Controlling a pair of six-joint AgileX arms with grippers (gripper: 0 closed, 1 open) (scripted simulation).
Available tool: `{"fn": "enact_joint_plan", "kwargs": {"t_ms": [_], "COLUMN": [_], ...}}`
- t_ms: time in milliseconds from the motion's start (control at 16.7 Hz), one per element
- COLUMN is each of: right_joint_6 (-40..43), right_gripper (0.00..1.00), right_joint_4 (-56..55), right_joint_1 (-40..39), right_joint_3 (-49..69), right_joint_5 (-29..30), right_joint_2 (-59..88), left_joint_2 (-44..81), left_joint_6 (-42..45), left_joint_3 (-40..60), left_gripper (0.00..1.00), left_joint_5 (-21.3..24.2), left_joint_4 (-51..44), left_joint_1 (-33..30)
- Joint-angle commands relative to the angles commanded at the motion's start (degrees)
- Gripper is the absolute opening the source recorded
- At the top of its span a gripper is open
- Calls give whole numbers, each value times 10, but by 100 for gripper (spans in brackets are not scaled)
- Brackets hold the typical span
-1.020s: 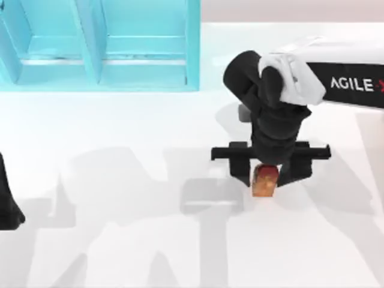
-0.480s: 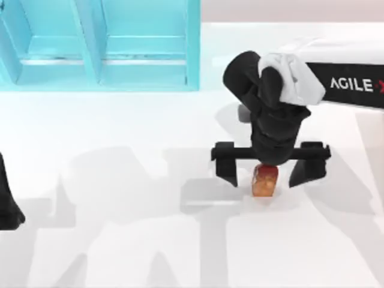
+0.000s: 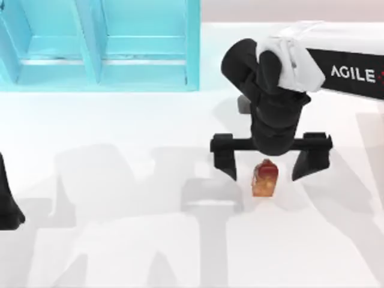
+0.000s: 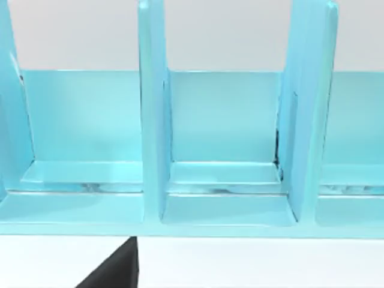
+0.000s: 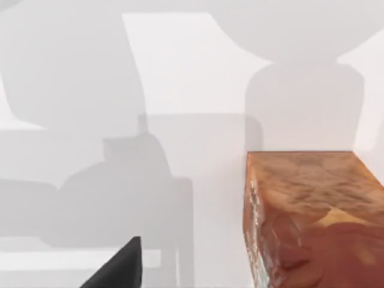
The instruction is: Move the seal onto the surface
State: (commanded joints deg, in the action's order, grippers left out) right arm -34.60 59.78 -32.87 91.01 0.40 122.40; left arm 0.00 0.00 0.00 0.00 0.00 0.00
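Top view: right gripper [image 3: 269,167] hangs over the right half of the desk [image 3: 120,240], jaws spread wide, one finger [image 3: 225,163] on each side of the seal [image 3: 264,178] and both clear of it. The seal stands on the white desk between them, dark red part toward the gripper body, amber part below. Left arm [image 3: 8,201] is parked at the desk's left edge; its jaw state cannot be told. Turquoise shelf [image 3: 99,45] sits at the back left, well apart from the seal.

Left wrist view: shelf compartments [image 4: 222,150] face the camera, white desk in front.

Right wrist view: seal [image 5: 312,222] close up, resting on the desk [image 5: 180,72]; a dark fingertip [image 5: 120,270] beside it, not touching.
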Motion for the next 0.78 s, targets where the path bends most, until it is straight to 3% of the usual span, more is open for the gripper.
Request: {"fn": "enact_joint_plan", "kwargs": {"t_ms": [480,780], "right_joint_6": [3,4], "right_gripper": [100,100], "right_joint_4": [211,266], "right_joint_1": [1,2], "right_joint_3": [187,240], "right_joint_5": [0,-2], "right_joint_2": [-25,-38], "left_joint_2": [0,0], "left_joint_6": [0,0], "left_joint_3": [0,0], "left_gripper": [100,100], "left_joint_5": [0,0], "left_joint_4": [0,0], "left_joint_1": [0,0]}}
